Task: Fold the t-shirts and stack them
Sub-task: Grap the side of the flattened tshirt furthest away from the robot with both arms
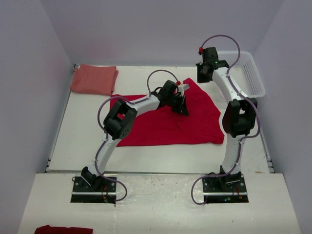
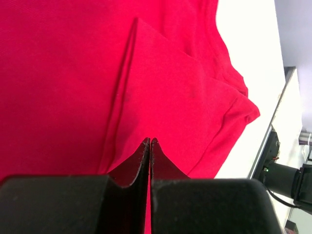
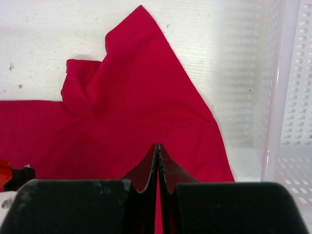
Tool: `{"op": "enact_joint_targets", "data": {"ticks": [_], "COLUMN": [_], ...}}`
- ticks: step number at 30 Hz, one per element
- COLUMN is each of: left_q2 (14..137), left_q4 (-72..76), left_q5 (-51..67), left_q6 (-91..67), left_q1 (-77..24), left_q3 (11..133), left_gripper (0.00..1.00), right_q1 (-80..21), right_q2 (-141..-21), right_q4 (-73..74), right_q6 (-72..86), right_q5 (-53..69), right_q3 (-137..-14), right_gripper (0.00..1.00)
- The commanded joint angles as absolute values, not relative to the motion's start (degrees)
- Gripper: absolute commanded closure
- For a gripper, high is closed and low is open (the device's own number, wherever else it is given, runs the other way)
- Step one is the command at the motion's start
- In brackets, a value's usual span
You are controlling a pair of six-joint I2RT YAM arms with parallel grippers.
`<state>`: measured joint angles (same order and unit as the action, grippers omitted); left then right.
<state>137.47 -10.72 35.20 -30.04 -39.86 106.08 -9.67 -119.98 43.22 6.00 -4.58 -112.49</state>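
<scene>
A bright red t-shirt (image 1: 165, 124) lies spread on the white table, with one corner pointing to the back right. My left gripper (image 1: 181, 106) hangs low over its upper middle, jaws shut, beside a long fold ridge (image 2: 122, 92) in the cloth. I see no cloth pinched between the tips (image 2: 149, 140). My right gripper (image 1: 202, 77) sits higher, above the shirt's back right corner (image 3: 139, 19), shut and empty (image 3: 157, 145). A salmon-red t-shirt (image 1: 94, 79) lies folded at the back left.
A white lattice basket (image 1: 249, 73) stands at the back right, close to the right arm, and its wall (image 3: 292, 97) shows in the right wrist view. Another piece of red cloth (image 1: 63, 229) lies on the near platform by the left base.
</scene>
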Motion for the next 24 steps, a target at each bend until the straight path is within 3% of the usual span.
{"op": "enact_joint_targets", "data": {"ticks": [1, 21, 24], "left_q2": [138.5, 132.9, 131.3], "left_q4": [-9.8, -8.6, -7.6], "left_q5": [34.6, 28.7, 28.9], "left_q6": [-31.7, -33.1, -33.6], "left_q1": [-39.4, -43.2, -43.6], "left_q3": [106.7, 88.2, 85.3], "left_gripper": [1.0, 1.0, 1.0], "right_q1": [-9.1, -8.1, -7.7], "right_q2": [-116.5, -124.0, -126.4], "right_q4": [42.8, 45.4, 46.8], "right_q6": [6.6, 9.0, 9.0], "right_q5": [-5.2, -1.8, -0.4], "right_q3": [-112.6, -119.9, -121.8], "right_gripper": [1.0, 1.0, 0.93]}}
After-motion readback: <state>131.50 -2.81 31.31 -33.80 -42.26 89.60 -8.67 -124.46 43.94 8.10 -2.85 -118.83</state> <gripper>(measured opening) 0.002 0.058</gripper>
